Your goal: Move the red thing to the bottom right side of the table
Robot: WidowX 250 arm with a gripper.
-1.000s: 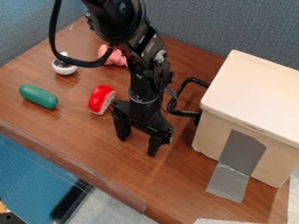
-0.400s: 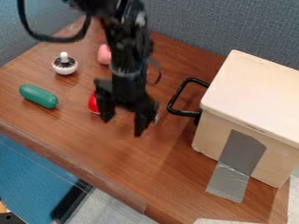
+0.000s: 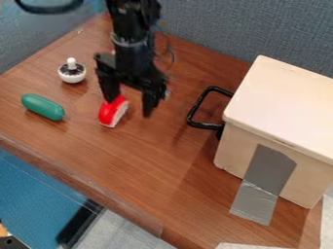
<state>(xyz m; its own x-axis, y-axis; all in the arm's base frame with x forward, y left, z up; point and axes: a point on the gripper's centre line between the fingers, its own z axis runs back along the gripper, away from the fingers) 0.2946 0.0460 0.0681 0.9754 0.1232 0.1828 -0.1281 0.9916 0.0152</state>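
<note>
My black gripper (image 3: pixel 129 106) hangs over the left-centre part of the table (image 3: pixel 172 168), its two fingers spread apart with a gap between them. The red thing (image 3: pixel 110 113), rounded with a whitish flat face turned to the right, lies on the wood just below the gripper. My left finger covers its upper end; whether they touch I cannot tell. My right finger hangs to the right of the red thing.
A green oval object (image 3: pixel 43 107) lies at the left, with a white-and-black round item with a knob (image 3: pixel 71 71) behind it. A wooden box (image 3: pixel 276 112) with a black handle (image 3: pixel 201 109) and grey tape stands at the right.
The gripper has moved up and left across the view, from right of the red thing to above it, staying open. The red thing has kept its place.
</note>
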